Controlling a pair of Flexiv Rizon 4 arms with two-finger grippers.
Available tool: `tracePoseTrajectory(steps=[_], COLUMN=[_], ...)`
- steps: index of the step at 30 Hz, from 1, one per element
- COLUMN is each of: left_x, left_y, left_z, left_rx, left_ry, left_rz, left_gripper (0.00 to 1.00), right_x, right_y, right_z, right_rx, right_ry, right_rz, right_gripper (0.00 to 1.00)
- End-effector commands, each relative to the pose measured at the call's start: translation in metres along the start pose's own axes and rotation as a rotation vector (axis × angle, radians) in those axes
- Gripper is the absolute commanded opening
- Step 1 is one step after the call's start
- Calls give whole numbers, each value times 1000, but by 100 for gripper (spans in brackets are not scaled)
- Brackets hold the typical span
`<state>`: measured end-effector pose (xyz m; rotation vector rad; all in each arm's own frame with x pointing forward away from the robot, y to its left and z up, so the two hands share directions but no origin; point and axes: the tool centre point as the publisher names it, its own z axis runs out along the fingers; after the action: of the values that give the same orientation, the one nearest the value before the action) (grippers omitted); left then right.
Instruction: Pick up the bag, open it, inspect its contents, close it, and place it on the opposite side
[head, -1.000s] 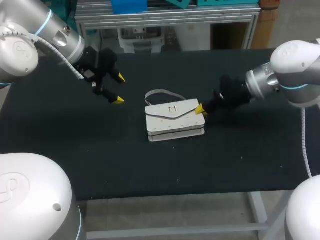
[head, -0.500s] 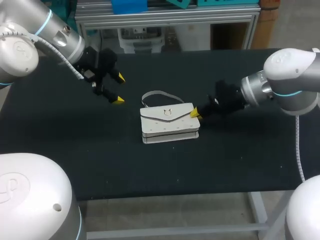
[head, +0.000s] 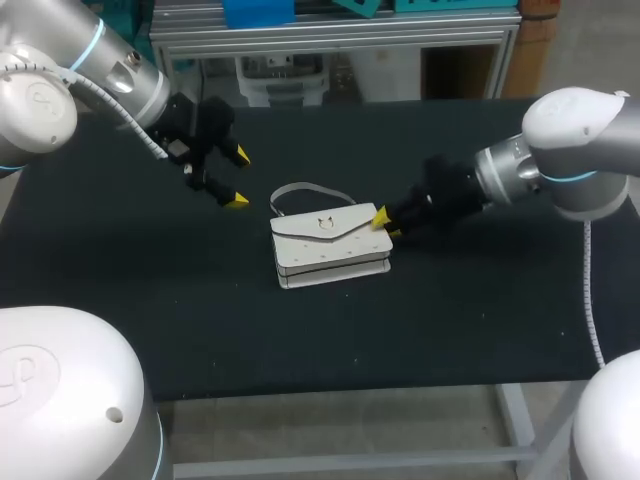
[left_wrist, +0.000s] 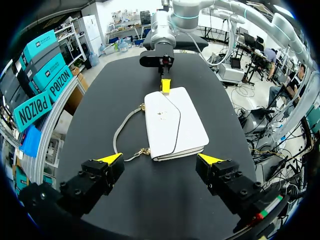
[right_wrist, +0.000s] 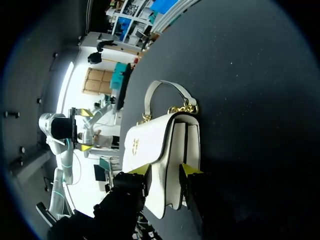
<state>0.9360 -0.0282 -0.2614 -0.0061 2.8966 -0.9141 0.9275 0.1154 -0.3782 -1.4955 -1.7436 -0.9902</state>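
Item 1, table (head: 480, 330): we record a black top that carries every other entry.

Item 2, left arm (head: 90, 70): it comes in from the far left corner. Our left gripper (head: 238, 177) hangs above the table to the far left of the bag. Its 2 yellow tips are spread wide and have hold of nothing. In the left wrist view this gripper (left_wrist: 160, 159) looks along the bag, whose left end lies just ahead of its parted fingers, clear of both.

Item 3, right arm (head: 570, 150): it comes in from the right. Our right gripper (head: 385, 222) is low at the bag's right end.

Item 4, white bag (head: 325, 245): it lies on the table a little left of the middle, with its flap up. In the right wrist view the bag's (right_wrist: 150, 145) right end sits inside the right gripper (right_wrist: 165, 170). The 2 fingers are drawn close, 1 on the flap side and 1 on the back side, and we read them as clamped on that end.

Item 5, strap (head: 300, 190): a pale loop on the table at the bag's far left corner, joined by gold links (right_wrist: 182, 107).

Item 6, gold clasp (head: 323, 223): small, at the middle of the flap.
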Motion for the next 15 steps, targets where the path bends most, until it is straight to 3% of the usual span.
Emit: tracePoseTrajectory(steps=[1,15], left_x=[0,0], left_y=[0,0], left_z=[1,1], left_rx=[3,3], left_ry=[-1,-1], left_rz=[1,1], left_gripper=[100,100], right_x=[9,25], right_y=[-9,-4], right_z=[-22,-59], right_rx=[-26,10], right_ry=[-19,-105], right_rz=[-14,-127], right_gripper=[100,100])
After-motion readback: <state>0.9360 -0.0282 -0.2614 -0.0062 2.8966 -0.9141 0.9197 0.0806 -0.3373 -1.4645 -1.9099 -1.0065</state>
